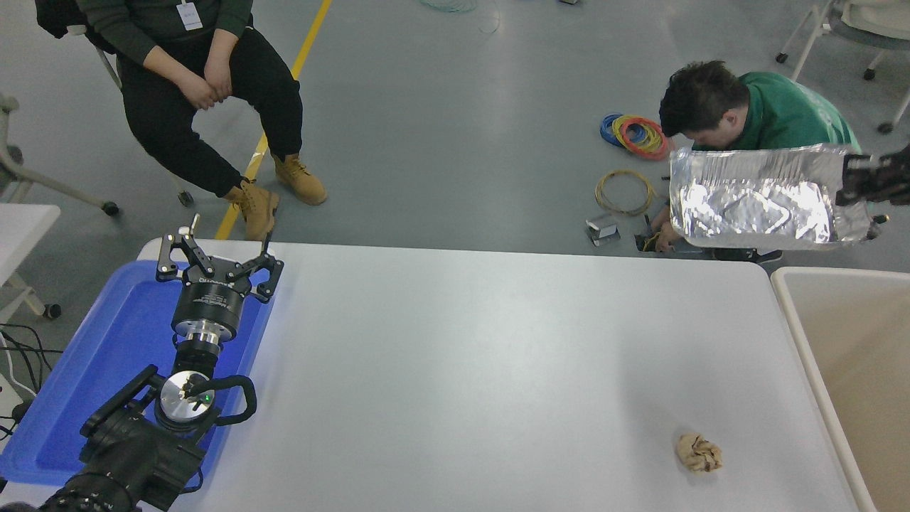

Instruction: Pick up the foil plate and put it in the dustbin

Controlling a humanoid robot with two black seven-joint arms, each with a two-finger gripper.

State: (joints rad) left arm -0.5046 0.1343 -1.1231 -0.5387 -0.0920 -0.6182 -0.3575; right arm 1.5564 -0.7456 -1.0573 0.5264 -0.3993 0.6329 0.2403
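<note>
- one foil plate (757, 203), up in the air past the worktop's far right corner
- one dustbin (796, 323), only partly in shot at the right edge
- one worktop (455, 370), white
- one blue tray (121, 334) on the left
- one crumpled paper ball (699, 452), tan
- two grippers: left gripper (217, 264) over the tray, right gripper (878, 181) barely poking in at the right edge
- two people: one seated person (192, 64), one crouching person (753, 114)
- a bunch of wire coils (635, 135) on the floor, can't count them properly

Right gripper (857, 186) cut off by the right frame edge, fingers visible in front of the foil plate's right end. Dustbin (796, 323) cropped at lower right. Plate hides the crouching person's (753, 114) lower body.
</note>
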